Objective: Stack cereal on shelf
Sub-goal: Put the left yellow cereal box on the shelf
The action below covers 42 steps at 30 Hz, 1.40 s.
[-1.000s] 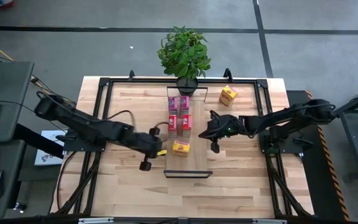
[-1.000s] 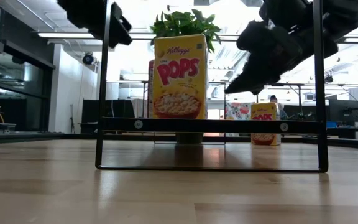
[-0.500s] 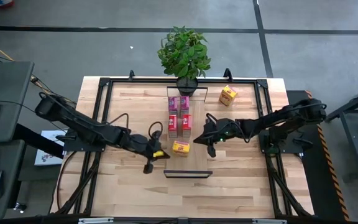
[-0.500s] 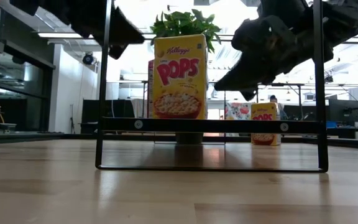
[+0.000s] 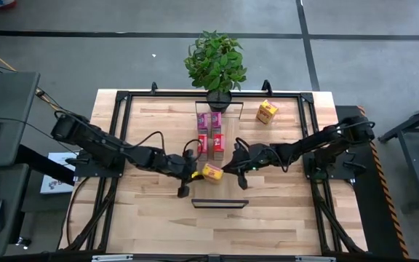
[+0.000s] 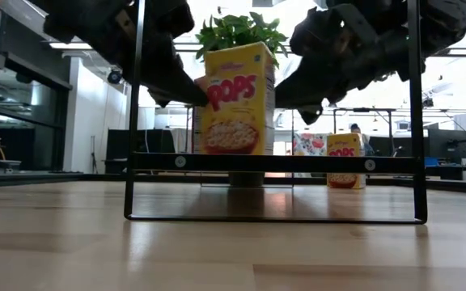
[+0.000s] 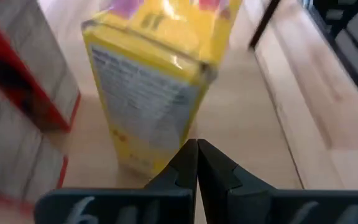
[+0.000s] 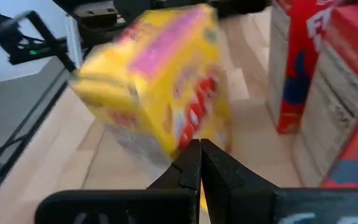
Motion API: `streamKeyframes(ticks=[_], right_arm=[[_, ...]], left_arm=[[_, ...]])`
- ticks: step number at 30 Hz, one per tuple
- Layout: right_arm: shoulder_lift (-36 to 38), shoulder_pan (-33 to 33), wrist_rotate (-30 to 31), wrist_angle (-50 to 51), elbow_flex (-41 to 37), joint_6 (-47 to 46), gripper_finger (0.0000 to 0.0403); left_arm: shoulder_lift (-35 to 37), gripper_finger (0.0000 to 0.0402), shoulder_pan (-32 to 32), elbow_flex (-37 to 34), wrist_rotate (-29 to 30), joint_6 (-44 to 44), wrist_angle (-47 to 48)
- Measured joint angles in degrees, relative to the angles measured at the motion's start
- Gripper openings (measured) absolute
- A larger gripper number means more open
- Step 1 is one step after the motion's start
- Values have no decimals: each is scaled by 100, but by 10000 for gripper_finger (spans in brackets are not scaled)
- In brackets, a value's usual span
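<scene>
A yellow-orange cereal box (image 5: 212, 172) stands on the near part of the light-wood shelf board (image 5: 220, 191), turned a little askew. It also shows in the low view (image 6: 235, 101). My left gripper (image 5: 197, 173) is shut at the box's left side. My right gripper (image 5: 225, 172) is shut at its right side. Two red boxes (image 5: 209, 144) and two pink boxes (image 5: 209, 120) stand farther back on the board. A second yellow-orange box (image 5: 267, 111) stands on the tabletop at the far right. My left gripper has its shut fingertips (image 7: 196, 149) against the lower part of the yellow-orange box's narrow printed side (image 7: 148, 118). It comes slanting down from the table's left. The box stands on the shelf board. My right gripper has its shut fingertips (image 8: 199, 149) against the yellow-orange box's opposite side (image 8: 166, 124). It comes slanting down from the table's right. The box stands slightly tilted in this view.
A potted plant (image 5: 215, 62) stands at the far end of the shelf. The shelf's black frame (image 6: 273, 162) crosses in front of the boxes in the low view. Bare board lies near of the yellow-orange box, and bare tabletop on both sides of the shelf.
My left gripper has moved toward the table's right and my right gripper toward its left. My left gripper has come lower, and both have closed in on the yellow-orange box from opposite sides. The box has turned a little on the board.
</scene>
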<state>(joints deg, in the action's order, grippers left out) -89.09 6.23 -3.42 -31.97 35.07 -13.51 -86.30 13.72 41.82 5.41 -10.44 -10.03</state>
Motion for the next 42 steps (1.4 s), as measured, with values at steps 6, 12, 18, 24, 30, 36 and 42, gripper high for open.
streamKeyframes(ticks=[6,12,18,24,30,36,42], right_arm=[[-227,28,-328,44,138,3,0],[-376,139,-447,64,220,49,0],[-521,200,-585,53,360,108,0],[-521,198,-619,61,408,98,0],[-521,165,-491,420,408,104,0],[-521,165,-115,822,406,37,0],[-525,165,22,891,404,2,0]], left_arm=[[-20,0,-64,18,105,-83,47],[-20,0,-83,20,457,-96,80],[-20,0,-200,20,573,-153,124],[-8,0,-208,18,531,-241,185],[196,0,-190,25,323,-264,265],[452,0,-64,20,282,-246,299],[454,0,-37,20,282,-195,285]])
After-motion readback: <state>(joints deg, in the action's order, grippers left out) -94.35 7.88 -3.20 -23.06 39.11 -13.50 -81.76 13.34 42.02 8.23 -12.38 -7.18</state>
